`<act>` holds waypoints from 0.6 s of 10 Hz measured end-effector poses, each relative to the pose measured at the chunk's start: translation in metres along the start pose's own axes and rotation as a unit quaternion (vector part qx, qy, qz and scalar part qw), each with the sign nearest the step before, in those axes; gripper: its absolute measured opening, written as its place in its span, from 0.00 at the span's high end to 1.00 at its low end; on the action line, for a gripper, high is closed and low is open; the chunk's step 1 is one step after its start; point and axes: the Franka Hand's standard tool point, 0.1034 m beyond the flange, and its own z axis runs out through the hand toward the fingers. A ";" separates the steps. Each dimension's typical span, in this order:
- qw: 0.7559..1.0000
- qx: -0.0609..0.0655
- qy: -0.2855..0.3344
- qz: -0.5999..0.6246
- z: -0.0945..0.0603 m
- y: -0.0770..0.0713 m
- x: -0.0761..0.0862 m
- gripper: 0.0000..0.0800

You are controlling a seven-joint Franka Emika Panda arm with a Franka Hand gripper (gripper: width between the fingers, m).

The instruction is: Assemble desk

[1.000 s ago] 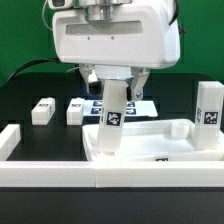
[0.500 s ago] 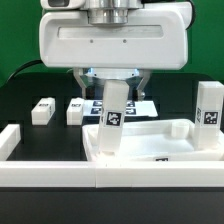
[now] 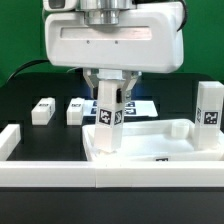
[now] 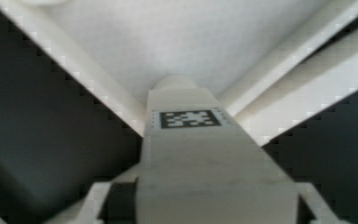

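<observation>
**Leg post between the jaws, standing on the desk panel**

Landmark: desk panel, white with a raised rim, lying flat on the black tabletop.

End effector: points straight down over the panel's corner on the exterior view's left. Its jaws stand on either side of the upper part of the gripped leg post. Neither view shows a gap between the fingers and the post, so I read it as clenched on the post. How firm the grasp is cannot be judged.

Gripped leg post: its foot is on the panel near that corner and its tag faces the exterior camera. Its long axis is close to vertical, with the top leaning slightly toward the exterior view's right. The wrist view looks down its length, and there it is centred between the fingers.

Key relation: the post lies directly below the end effector, with its long axis nearly in line with the approach direction. The jaws close across its short width. There is only one arm, so which hand is nearer does not arise.

Other parts:
- Loose leg posts lie on the tabletop beyond the panel, toward the exterior view's left.
- A standing leg post is at the panel's edge on the exterior view's right. I cannot tell whether it rests on the panel.
- The marker board lies behind the panel.
- The rail lies in front of the panel.

Judgement: this leg is the step in hand. Whether its foot meets a mounting point is hidden. The lean probably needs correcting before any pressing or turning.
</observation>
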 end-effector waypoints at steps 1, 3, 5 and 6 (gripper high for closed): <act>0.999 0.001 0.000 0.046 0.000 0.000 0.001 0.63; 0.972 0.020 -0.015 0.232 0.002 0.005 0.004 0.63; 0.931 0.045 -0.030 0.361 0.003 0.011 0.007 0.63; 0.906 0.056 -0.038 0.417 0.002 0.013 0.008 0.63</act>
